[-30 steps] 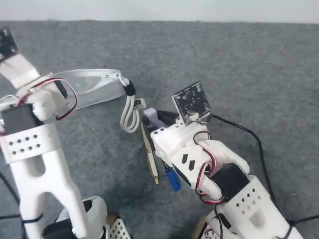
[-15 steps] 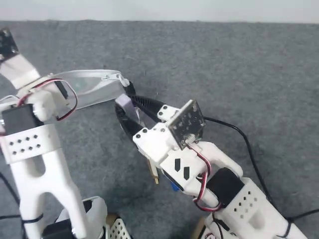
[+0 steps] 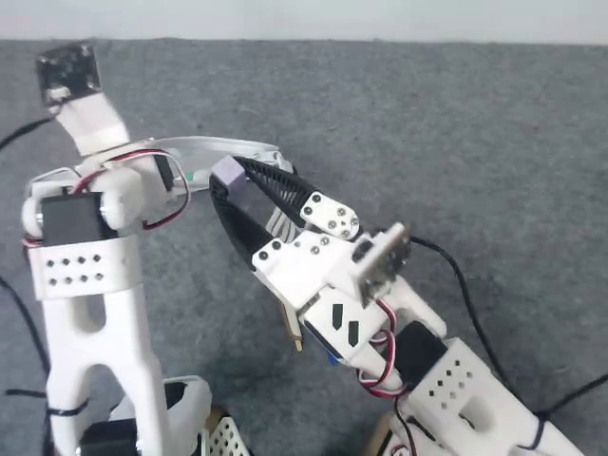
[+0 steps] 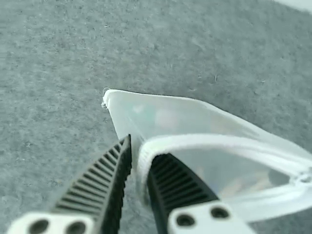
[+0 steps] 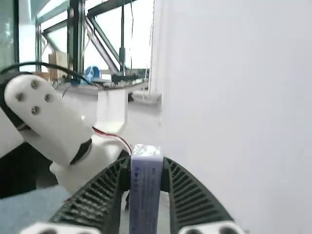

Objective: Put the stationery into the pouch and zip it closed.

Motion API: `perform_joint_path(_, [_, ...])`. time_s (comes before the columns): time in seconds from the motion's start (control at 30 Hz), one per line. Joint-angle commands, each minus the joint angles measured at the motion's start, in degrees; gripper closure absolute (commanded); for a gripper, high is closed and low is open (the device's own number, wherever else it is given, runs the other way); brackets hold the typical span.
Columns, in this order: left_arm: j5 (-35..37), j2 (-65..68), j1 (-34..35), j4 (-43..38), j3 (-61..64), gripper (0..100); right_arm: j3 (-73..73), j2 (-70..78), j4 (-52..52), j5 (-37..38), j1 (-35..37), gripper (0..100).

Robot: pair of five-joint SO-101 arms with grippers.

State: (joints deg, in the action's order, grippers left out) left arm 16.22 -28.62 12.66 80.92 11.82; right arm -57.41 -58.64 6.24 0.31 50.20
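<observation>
The right claw (image 5: 145, 161) is closed on a lavender eraser (image 5: 145, 195), which is clamped upright between both fingers and protrudes past the fingertips. In the high view this claw (image 3: 231, 187) is raised off the surface (image 3: 475, 142) and angled up and away from its base, with the eraser (image 3: 228, 173) carried at its tip, just beside the pouch (image 3: 237, 149) mouth. The right arm (image 3: 427, 370) is extended diagonally from the near right corner towards the middle of the surface.

The left claw (image 4: 139, 168) is nearly closed, and the white rim of the pouch (image 4: 195, 126) is pinched between its fingers. The pouch is clear, and its mouth is held open and lifted, while its far end is rested on the surface. The left arm (image 3: 85, 256) is set upright at the near left, with its wrist bent over towards the pouch.

A pencil (image 3: 293, 331) and a blue pen (image 3: 329, 358) are laid on the surface beneath the right arm and are largely hidden by it.
</observation>
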Motion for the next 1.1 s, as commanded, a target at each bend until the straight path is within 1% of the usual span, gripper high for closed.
perform_joint_path(0.0, [-0.4, -0.4, -1.1, 0.4, -3.1, 99, -0.6, -1.5, 8.2, 0.9, -0.1, 99.3])
perform_joint_path(0.1, [-0.4, -0.4, -1.1, 0.4, -2.9, 99, -1.0, 0.0, 10.9, 0.7, -0.7, 99.3])
perform_joint_path(0.2, [-0.4, -0.4, -1.1, 0.4, -2.9, 99, -1.0, 5.0, 15.5, 0.6, -1.5, 99.3])
perform_joint_path(0.43, [-0.4, -0.4, -1.1, 0.4, -2.9, 99, -0.8, 20.7, 33.5, 0.9, -1.7, 99.3])
perform_joint_path(0.53, [-0.4, -0.4, -1.1, 0.4, -2.9, 99, -0.1, 26.0, 38.7, 0.9, -2.9, 99.3])
perform_joint_path(0.63, [-0.4, -0.4, -1.1, 0.4, -2.9, 99, 1.9, 30.9, 40.7, 0.7, -4.7, 99.3])
perform_joint_path(0.8, [-0.4, -0.4, -1.1, 0.4, -2.9, 99, 4.8, 37.8, 40.8, 0.6, -5.8, 99.3])
perform_joint_path(1.07, [-0.4, -0.4, -0.8, 0.4, -2.9, 99, 5.0, 40.8, 40.4, 0.6, -5.5, 99.1])
